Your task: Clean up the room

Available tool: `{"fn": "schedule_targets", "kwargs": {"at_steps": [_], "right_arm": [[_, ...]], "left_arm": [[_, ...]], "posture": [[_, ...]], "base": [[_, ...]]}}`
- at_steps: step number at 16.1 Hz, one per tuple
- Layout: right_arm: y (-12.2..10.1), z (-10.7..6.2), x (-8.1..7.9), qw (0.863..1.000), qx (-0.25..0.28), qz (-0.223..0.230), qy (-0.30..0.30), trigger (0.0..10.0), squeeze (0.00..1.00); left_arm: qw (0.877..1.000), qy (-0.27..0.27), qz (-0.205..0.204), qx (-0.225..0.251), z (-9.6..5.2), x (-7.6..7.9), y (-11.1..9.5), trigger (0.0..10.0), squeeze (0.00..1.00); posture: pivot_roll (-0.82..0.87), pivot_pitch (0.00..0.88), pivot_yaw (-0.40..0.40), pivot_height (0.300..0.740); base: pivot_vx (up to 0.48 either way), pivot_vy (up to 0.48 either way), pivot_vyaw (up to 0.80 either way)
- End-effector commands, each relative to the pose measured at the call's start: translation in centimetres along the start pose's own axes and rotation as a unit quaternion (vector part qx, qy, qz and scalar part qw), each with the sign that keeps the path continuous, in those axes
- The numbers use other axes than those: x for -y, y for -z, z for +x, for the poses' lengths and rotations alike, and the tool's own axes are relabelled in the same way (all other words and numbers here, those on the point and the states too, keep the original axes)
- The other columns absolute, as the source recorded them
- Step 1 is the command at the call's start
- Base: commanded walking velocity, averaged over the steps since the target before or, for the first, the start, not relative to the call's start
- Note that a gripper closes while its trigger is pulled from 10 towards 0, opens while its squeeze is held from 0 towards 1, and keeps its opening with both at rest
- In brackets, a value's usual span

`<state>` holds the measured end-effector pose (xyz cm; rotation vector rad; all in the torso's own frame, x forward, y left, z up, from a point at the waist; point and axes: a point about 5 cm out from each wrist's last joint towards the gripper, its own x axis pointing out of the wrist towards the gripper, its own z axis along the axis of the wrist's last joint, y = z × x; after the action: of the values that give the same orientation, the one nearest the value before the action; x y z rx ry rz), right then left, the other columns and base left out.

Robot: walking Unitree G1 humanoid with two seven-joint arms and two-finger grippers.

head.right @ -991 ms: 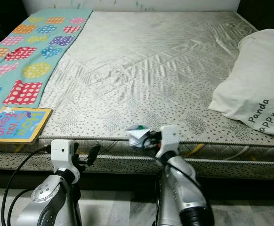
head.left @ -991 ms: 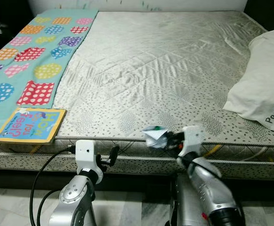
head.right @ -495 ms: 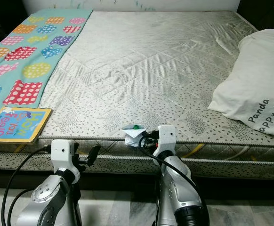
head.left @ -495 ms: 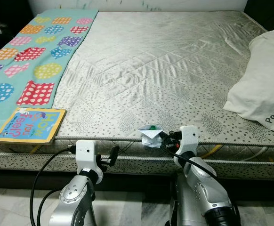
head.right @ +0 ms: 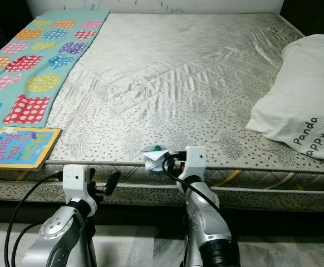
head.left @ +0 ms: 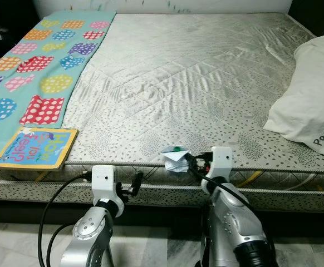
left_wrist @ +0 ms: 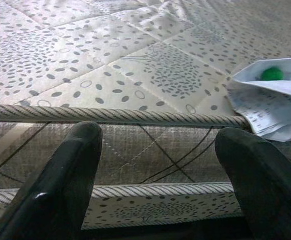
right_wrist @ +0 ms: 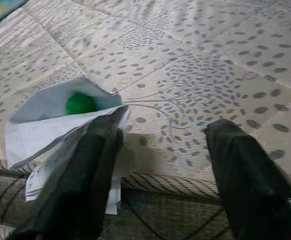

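Crumpled paper (head.left: 176, 160) with a green spot lies at the bed's (head.left: 206, 83) front edge. Right gripper (right_wrist: 155, 165) jaws spread wide, empty, one finger touching it; left gripper (left_wrist: 160, 180) open, idle. Light, flimsy, likely crushes; pinch the bunched middle.

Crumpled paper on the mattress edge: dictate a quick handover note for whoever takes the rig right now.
Right gripper: open, at the crumpled paper on the mattress front edge, one finger against it, not gripping.
Left gripper: open, holding nothing, low before the mattress side.
Children's book lies on the blanket; pillow to the right.
Nothing looks put away yet. Left: likely the paper, then the book.
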<state>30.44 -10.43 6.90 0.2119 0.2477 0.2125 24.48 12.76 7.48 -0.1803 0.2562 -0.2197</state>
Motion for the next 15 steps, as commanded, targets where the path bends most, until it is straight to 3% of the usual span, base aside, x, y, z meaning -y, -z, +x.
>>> {"fn": "schedule_targets", "kwargs": {"at_steps": [1,3,4,5,15], "right_arm": [[-0.5,0.3,-0.2,1.0,0.007,0.004,0.004,10.0,0.95],[-0.6,0.5,-0.6,1.0,0.011,0.005,0.005,10.0,0.56],[-0.6,0.5,-0.6,1.0,0.014,0.004,0.006,10.0,0.24],[-0.8,0.5,-0.4,1.0,0.019,0.004,0.01,10.0,0.02],[-2.2,-0.3,2.3,0.998,0.041,-0.004,0.04,10.0,0.0]], "left_arm": [[1.0,-0.002,0.005,-0.004,0.0,-0.1,0.1,10.0,0.0],[1.0,-0.002,0.005,-0.004,0.1,-0.1,0.1,10.0,0.0],[1.0,-0.002,0.004,-0.004,0.1,-0.1,0.1,10.0,0.0],[1.0,-0.002,0.004,-0.003,0.1,-0.1,0.1,10.0,0.0],[1.0,0.002,0.005,-0.002,0.2,-0.1,0.0,10.0,0.0]], "posture": [[-0.05,0.0,-0.007,0.47],[-0.04,0.0,-0.008,0.47],[-0.04,0.0,-0.009,0.47],[-0.04,0.0,-0.009,0.47],[-0.05,0.0,-0.003,0.47]], "base": [[0.0,0.0,0.0],[0.0,0.0,0.0],[0.0,0.0,0.0],[0.0,0.0,0.0],[0.0,0.0,0.0]]}}
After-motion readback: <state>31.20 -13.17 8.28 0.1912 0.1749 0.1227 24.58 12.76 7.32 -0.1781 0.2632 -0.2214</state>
